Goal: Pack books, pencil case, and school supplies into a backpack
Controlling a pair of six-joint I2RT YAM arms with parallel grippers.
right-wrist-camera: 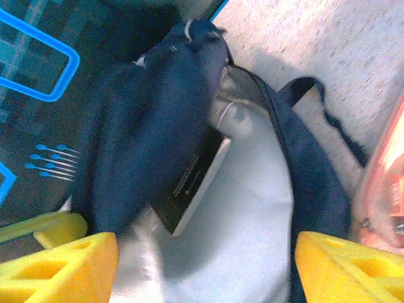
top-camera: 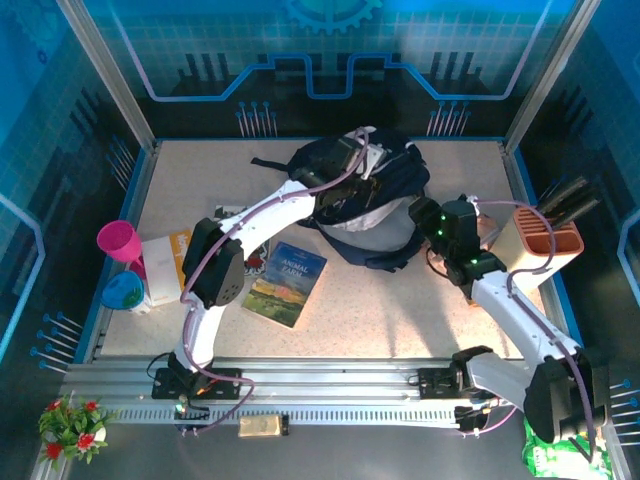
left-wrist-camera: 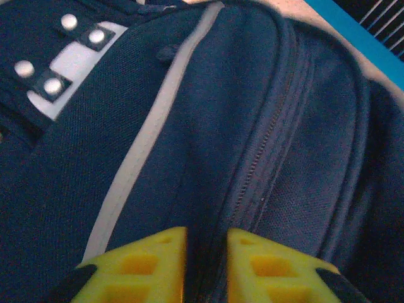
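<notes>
By the table's (top-camera: 400,300) far edge, the left pincer (left-wrist-camera: 206,268) sits barely parted on the backpack (left-wrist-camera: 303,158), grip unclear. The right pincer (right-wrist-camera: 202,278) gapes empty near the black book (right-wrist-camera: 192,183) inside.

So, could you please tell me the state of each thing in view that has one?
backpack: open, pale lining showing.
black book: closed, partly slid into the backpack.
Animal Farm book: closed, lying flat outside the backpack.
right gripper: open, empty.
left gripper: jaws narrowly apart at the backpack fabric; grip unclear.
</notes>
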